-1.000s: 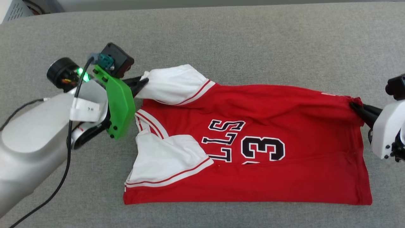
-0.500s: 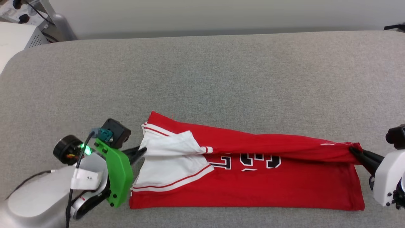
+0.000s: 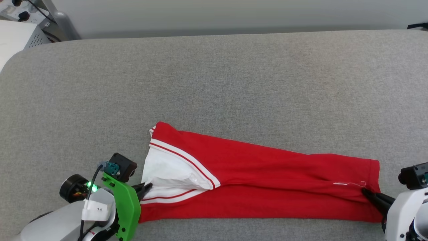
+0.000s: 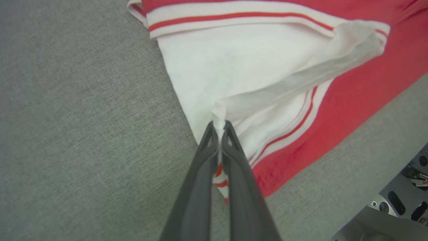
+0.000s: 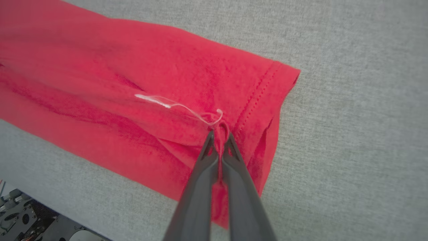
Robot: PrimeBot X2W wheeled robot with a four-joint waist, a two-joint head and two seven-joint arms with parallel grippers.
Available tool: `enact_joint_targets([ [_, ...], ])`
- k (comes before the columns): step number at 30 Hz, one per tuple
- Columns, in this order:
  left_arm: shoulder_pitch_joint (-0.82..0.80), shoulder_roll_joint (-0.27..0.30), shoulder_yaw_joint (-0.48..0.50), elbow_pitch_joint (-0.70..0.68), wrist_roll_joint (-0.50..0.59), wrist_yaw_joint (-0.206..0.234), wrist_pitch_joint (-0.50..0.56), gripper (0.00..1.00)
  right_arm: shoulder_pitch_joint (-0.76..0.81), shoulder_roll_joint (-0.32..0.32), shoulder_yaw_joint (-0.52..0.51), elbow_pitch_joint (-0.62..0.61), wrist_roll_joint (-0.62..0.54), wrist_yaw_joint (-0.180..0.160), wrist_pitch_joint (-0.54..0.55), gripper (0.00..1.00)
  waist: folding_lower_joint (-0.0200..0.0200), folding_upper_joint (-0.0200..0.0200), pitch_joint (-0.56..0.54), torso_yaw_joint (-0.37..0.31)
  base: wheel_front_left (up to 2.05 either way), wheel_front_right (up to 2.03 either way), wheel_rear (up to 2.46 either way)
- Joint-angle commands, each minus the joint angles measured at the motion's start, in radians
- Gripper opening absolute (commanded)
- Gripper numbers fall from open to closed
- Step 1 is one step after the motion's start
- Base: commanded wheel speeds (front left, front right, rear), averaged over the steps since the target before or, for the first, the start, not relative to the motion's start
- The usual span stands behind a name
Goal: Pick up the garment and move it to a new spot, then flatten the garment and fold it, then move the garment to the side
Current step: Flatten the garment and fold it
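The garment [image 3: 267, 174], a red jersey with white sleeves, lies folded lengthwise into a long strip near the front edge of the grey surface. Its letters and number are hidden inside the fold. At the strip's left end my left gripper [image 3: 147, 186] is shut on a pinch of the white sleeve [image 4: 234, 67]; the left wrist view shows white cloth between the closed fingertips of that gripper [image 4: 219, 125]. At the right end my right gripper [image 3: 365, 191] is shut on the red hem by a loose white thread [image 5: 177, 105], cloth bunched at its tips [image 5: 219, 134].
The grey padded surface [image 3: 214, 83] spreads wide behind the garment, its far edge meeting a pale wall. A white box with cables [image 3: 15, 30] stands off the back left corner. The robot's base parts [image 5: 33, 217] show below the near edge.
Both grippers have drawn the garment's far edge over toward me, closing the fold and hiding the letters. The head camera has also shifted, showing more of the far surface.
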Motion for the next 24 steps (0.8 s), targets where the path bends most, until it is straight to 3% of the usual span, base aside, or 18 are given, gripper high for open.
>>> enact_joint_targets([
  [1,0.021,-0.012,0.003,0.014,-0.017,-0.003,-0.009,0.00,0.016,0.010,-0.002,0.013,-0.006,-0.001,-0.006,0.00,0.0001,0.0000,0.003,-0.001,0.00,0.00,0.00],
  [4,0.031,-0.032,0.004,0.042,-0.023,-0.009,-0.027,0.00,0.022,0.028,0.005,0.034,-0.008,-0.001,-0.019,0.00,0.0001,0.0000,0.002,0.000,0.00,0.00,0.00],
  [5,0.034,-0.037,0.006,0.049,-0.025,-0.008,-0.035,0.05,0.022,0.032,0.004,0.037,-0.008,-0.001,-0.027,0.00,0.0001,0.0000,-0.001,-0.001,0.00,0.00,0.00],
  [6,0.039,-0.042,0.012,0.058,-0.028,-0.003,-0.050,0.78,0.023,0.039,0.001,0.039,-0.006,-0.001,-0.039,0.37,0.0001,0.0000,-0.006,-0.002,0.00,0.00,0.00],
  [7,0.044,-0.044,0.018,0.063,-0.028,0.002,-0.067,1.00,0.024,0.047,-0.006,0.042,0.001,-0.001,-0.046,0.76,0.0001,0.0000,-0.011,-0.003,0.00,0.00,0.00],
  [8,0.047,-0.047,0.022,0.067,-0.023,0.008,-0.086,1.00,0.026,0.054,-0.015,0.040,0.008,-0.001,-0.054,1.00,0.0001,0.0000,-0.017,-0.004,0.00,0.00,0.00],
  [14,0.063,-0.051,0.075,0.060,0.000,0.072,-0.228,1.00,0.034,0.044,-0.070,-0.027,0.029,-0.001,-0.092,1.00,0.0001,0.0000,-0.051,-0.007,0.00,0.00,0.00],
  [19,0.090,-0.049,0.142,0.035,0.031,0.174,-0.331,1.00,0.044,0.012,-0.156,-0.108,0.042,-0.001,-0.092,1.00,0.0001,0.0000,-0.065,-0.008,0.00,0.00,0.00],
  [24,0.133,-0.065,0.263,-0.001,0.099,0.265,-0.353,1.00,0.048,-0.012,-0.238,-0.106,0.075,-0.001,-0.052,1.00,0.0001,0.0000,-0.066,0.000,0.00,0.00,0.00],
])
